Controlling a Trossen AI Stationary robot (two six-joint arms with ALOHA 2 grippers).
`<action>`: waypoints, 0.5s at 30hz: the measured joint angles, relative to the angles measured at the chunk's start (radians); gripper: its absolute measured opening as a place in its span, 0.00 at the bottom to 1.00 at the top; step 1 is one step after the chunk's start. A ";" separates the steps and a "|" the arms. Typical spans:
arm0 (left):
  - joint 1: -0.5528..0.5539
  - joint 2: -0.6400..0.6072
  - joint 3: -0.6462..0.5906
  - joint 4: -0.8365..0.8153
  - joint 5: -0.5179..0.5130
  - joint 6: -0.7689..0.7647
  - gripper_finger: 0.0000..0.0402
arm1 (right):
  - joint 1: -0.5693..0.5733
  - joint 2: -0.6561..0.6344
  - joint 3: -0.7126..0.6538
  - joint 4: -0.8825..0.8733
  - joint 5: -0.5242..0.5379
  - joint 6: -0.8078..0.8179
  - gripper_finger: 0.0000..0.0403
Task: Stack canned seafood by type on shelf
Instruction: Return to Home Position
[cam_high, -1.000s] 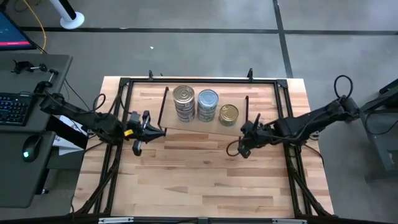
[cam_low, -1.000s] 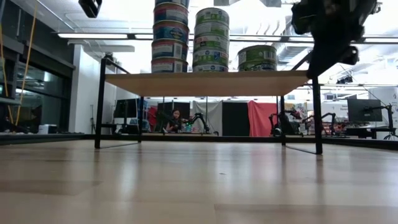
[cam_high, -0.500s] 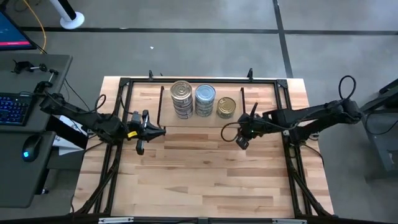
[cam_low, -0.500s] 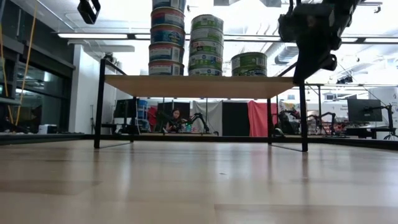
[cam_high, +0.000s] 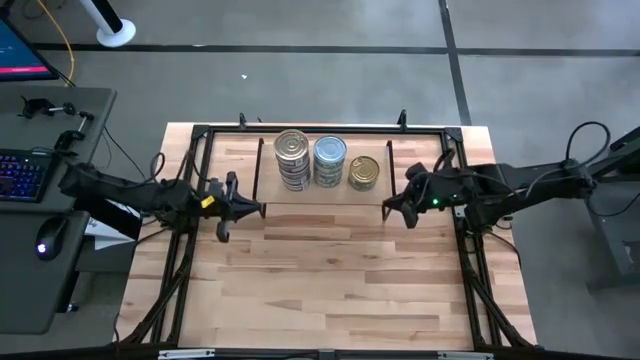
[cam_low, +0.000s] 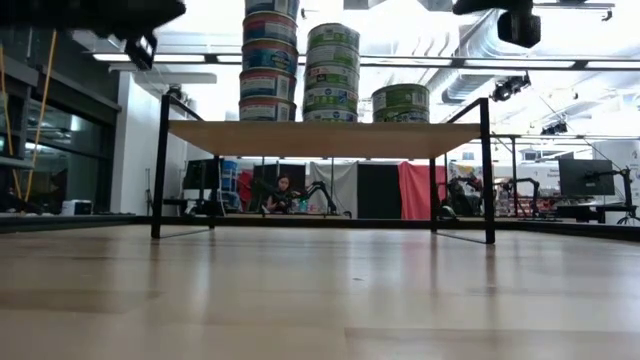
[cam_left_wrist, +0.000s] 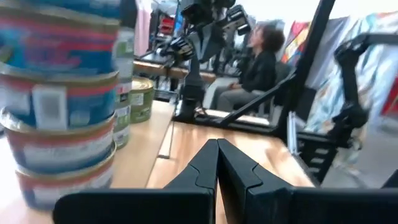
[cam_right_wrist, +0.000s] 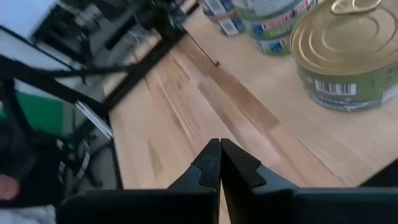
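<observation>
The shelf (cam_high: 310, 197), a light-wood board on black wire legs, stands at the table's far middle. On it stand three stacks of canned seafood. The left stack (cam_high: 292, 155) has blue-and-red labels, the middle stack (cam_high: 331, 160) is pale-lidded, and the short gold-lidded stack (cam_high: 364, 172) is on the right. In the low view the tall stacks (cam_low: 272, 60) rise out of the picture. My left gripper (cam_high: 258, 208) hovers shut beside the shelf's left end. My right gripper (cam_high: 393, 208) hovers shut off its right end.
Black frame rails (cam_high: 320, 131) run round the table's far edge and down both sides. Bare tabletop (cam_high: 320, 280) lies in front of the shelf. A desk with a keyboard (cam_high: 20, 175) stands left of the table. A seated person (cam_low: 281, 192) shows in the room behind.
The shelf with its stacks has slid a little toward the far left, its right end swinging away from the near edge, while my right gripper was at that end. My right gripper has then risen with hardly any sideways move. My left gripper has sunk a little.
</observation>
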 joint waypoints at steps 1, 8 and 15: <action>0.020 -0.028 -0.032 0.020 0.026 -0.016 0.00 | 0.002 -0.005 0.000 0.011 0.004 0.011 0.00; 0.087 -0.213 -0.201 0.028 0.097 -0.099 0.00 | 0.002 0.006 -0.004 0.024 -0.010 0.053 0.00; 0.098 -0.314 -0.331 0.036 0.146 -0.195 0.00 | 0.004 0.011 -0.005 0.001 -0.054 0.064 0.00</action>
